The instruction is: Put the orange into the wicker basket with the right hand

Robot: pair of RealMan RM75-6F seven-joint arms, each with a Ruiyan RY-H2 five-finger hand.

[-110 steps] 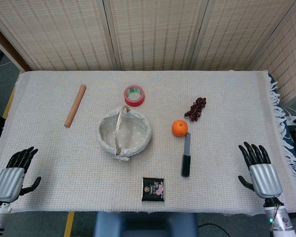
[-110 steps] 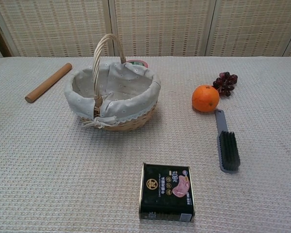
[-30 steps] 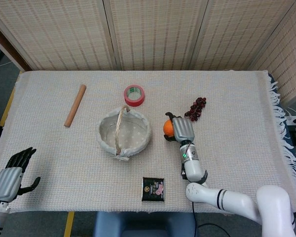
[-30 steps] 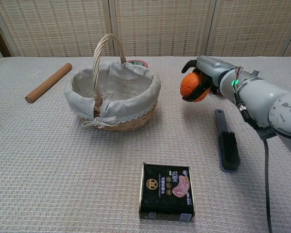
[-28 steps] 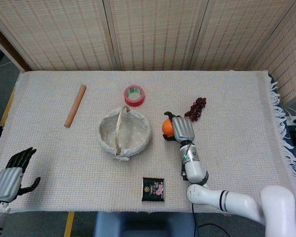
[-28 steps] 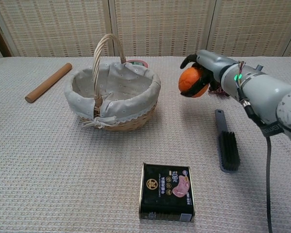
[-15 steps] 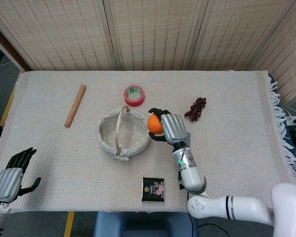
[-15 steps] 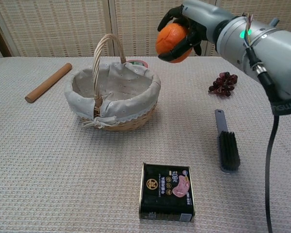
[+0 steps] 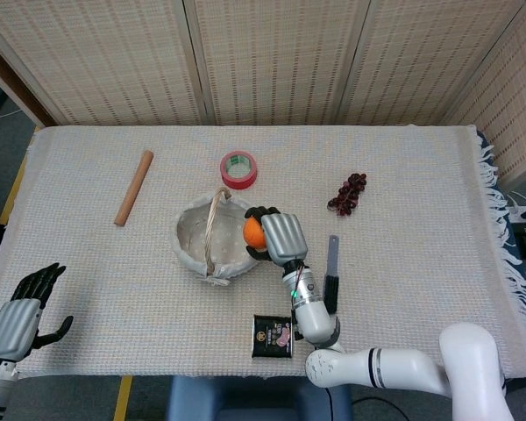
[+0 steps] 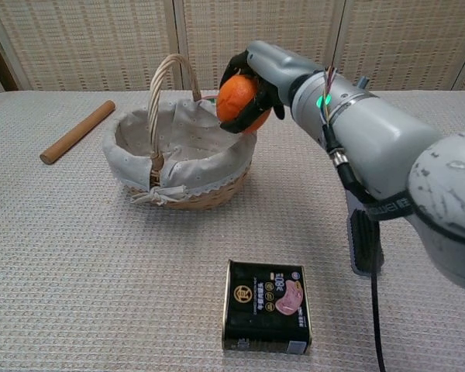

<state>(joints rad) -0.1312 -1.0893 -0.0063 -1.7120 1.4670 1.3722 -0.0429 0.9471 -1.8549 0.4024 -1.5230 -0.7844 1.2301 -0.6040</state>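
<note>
One orange (image 9: 253, 231) is counted, and one wicker basket (image 9: 195, 246). One wooden rod (image 9: 133, 187), one roll of red tape (image 9: 238, 169), one bunch of dark grapes (image 9: 347, 194), one grey brush (image 9: 330, 274) and one black tin (image 9: 273, 336) are also counted on the table (image 9: 421, 263), which is itself one. Two robot hands are seen: one right hand (image 9: 278, 237) and one left hand (image 9: 22, 311).
</note>
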